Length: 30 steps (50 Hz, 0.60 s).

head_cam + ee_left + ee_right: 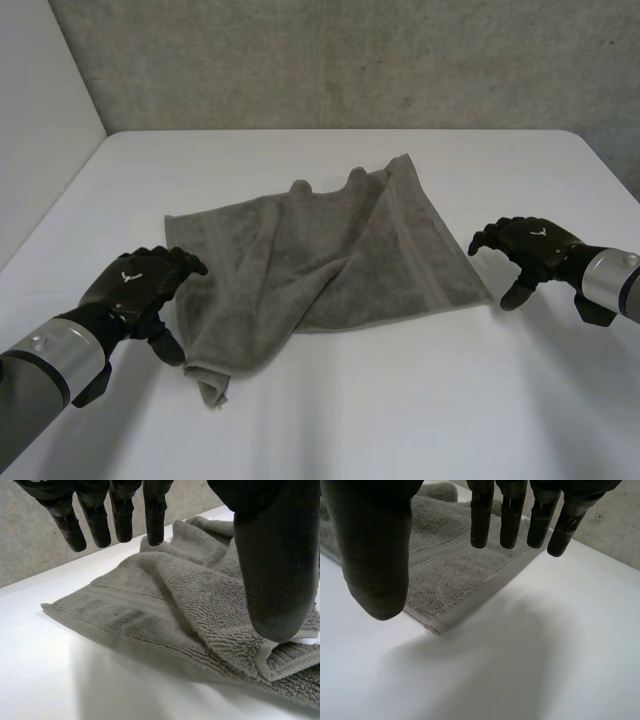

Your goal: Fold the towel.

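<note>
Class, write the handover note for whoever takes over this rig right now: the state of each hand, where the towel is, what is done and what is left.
Hands: the left hand is open with relaxed fingers and holds nothing. It is at the towel's near left edge. The right hand is open and empty, beside the towel's near right corner.
Things: the grey towel lies rumpled in the middle of the white table, its left part bunched and lapped over itself.
Done: no neat fold yet.
Left: grasp the edges or corners, probably spread it flat first, then fold.
</note>
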Each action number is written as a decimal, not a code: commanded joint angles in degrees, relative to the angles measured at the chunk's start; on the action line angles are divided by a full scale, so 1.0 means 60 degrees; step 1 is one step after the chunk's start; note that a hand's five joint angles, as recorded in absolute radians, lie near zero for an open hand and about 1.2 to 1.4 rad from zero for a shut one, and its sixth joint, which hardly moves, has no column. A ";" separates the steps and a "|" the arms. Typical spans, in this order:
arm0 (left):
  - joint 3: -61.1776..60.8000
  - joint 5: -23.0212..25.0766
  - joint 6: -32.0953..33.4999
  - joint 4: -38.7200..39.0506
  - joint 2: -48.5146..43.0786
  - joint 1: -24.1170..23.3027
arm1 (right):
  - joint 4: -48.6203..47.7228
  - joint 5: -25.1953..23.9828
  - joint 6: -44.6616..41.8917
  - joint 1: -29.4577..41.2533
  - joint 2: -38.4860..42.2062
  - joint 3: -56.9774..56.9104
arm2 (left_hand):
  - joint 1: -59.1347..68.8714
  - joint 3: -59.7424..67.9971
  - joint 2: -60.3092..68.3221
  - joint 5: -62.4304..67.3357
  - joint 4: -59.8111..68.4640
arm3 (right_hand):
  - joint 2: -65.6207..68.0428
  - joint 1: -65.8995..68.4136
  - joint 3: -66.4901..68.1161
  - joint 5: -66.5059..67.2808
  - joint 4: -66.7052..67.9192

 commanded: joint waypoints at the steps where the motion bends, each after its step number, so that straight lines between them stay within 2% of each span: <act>1: 0.0000 0.0000 -0.0003 0.0000 0.0000 0.0003 | 0.0069 0.0078 0.0664 0.0131 0.0282 -0.0469 | -0.0139 -0.0465 -0.0071 0.0130 -0.0527 | -0.0017 -0.0096 -0.0500 0.0198 -0.0681; 13: 0.0000 0.0014 0.0012 0.0073 0.0000 -0.0011 | 0.0069 0.0473 0.0665 0.0570 0.0970 -0.1026 | -0.0139 -0.0465 -0.0071 0.0130 -0.0527 | 0.0934 0.0854 -0.0500 0.1149 -0.0681; 30: 0.0000 0.0014 0.0012 0.0073 -0.0030 0.0003 | -0.0019 0.0401 0.0548 0.0600 0.1308 -0.1041 | -0.0139 -0.0465 -0.0071 0.0130 -0.0527 | 0.1609 0.1530 -0.0500 0.1824 -0.0681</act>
